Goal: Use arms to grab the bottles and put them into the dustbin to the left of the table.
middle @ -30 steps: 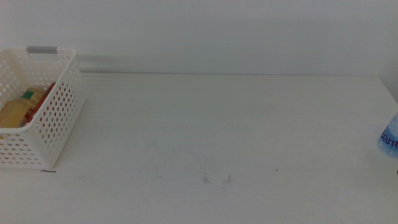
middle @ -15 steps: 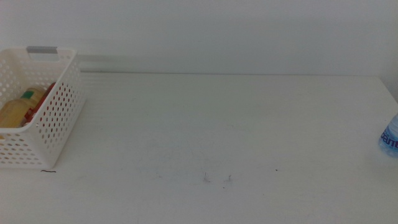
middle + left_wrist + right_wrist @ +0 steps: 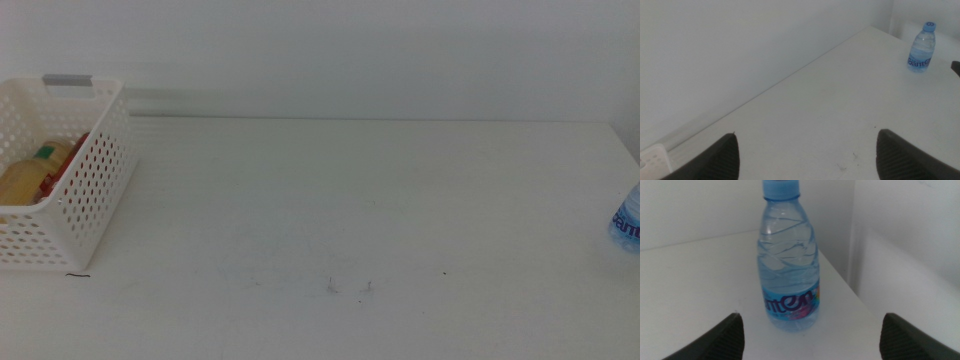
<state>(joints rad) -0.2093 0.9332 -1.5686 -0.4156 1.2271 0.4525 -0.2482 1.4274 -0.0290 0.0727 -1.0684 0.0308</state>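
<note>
A small clear water bottle (image 3: 626, 222) with a blue cap stands upright at the table's far right edge, cut by the middle view's border. In the right wrist view this bottle (image 3: 788, 265) stands close ahead of my right gripper (image 3: 810, 335), whose jaws are wide open with nothing between them. My left gripper (image 3: 805, 155) is open and empty over the table, and the water bottle (image 3: 921, 47) shows far beyond it. The white perforated dustbin (image 3: 85, 195) sits at the table's left end, holding a yellow-liquid bottle (image 3: 30, 172) and a red can (image 3: 68, 165). Neither arm shows in the middle view.
The white tabletop (image 3: 350, 210) carries a few small dark marks (image 3: 348, 287) near its front. A white wall runs along the far edge. A corner of the dustbin (image 3: 652, 157) shows in the left wrist view.
</note>
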